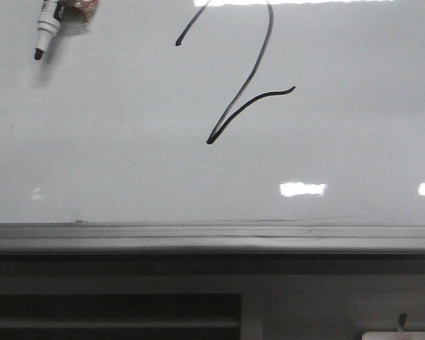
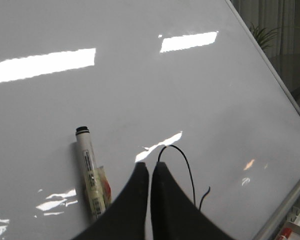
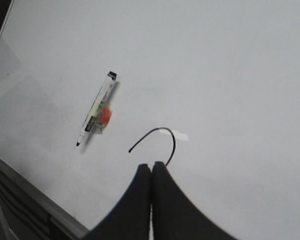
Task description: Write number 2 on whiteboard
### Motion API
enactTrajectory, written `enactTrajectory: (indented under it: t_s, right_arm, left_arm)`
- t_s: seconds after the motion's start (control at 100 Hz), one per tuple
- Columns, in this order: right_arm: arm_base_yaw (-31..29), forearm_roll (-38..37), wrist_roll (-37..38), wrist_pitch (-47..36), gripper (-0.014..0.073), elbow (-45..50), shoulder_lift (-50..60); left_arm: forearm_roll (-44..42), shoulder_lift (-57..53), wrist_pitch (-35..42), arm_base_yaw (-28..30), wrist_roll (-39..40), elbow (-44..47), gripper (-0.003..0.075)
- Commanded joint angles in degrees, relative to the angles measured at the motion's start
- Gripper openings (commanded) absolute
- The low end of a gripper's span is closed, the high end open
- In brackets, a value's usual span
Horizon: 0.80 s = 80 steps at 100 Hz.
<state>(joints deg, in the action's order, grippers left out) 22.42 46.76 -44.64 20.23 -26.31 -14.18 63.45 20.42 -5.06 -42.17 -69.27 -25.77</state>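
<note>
Grey ledge (image 1: 212,237) edges the whiteboard (image 1: 354,127) bearing the number 2 (image 1: 249,92).

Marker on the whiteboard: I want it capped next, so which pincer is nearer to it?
Left. The left pincer hangs close beside the marker; the right pincer is farther from it, by the number 2.

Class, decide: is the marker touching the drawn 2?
Apart. The front view shows the marker at upper left, with bare whiteboard between it and the 2.
</note>
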Motion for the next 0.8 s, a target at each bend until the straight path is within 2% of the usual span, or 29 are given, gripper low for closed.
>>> enactTrajectory:
  t_s: [0.0,0.29,0.79]
  right_arm:
    - [-0.3,0.3,-0.1,-3.9,-0.0068,3.3,3.8]
    - [-0.3,0.8,-0.1,-3.5,-0.0068,11.2,13.3]
    - [-0.3,0.8,-0.1,-3.4,-0.0068,12.2,13.7]
  left_arm:
    - [0.8,-3.0,1.1,0.1,0.0,1.1,-0.002]
    - [3.2,-14.3,1.9,0.1,0.1,7.3,-0.002]
    - [3.6,-15.0,1.4,0.1,0.2,8.0,-0.002]
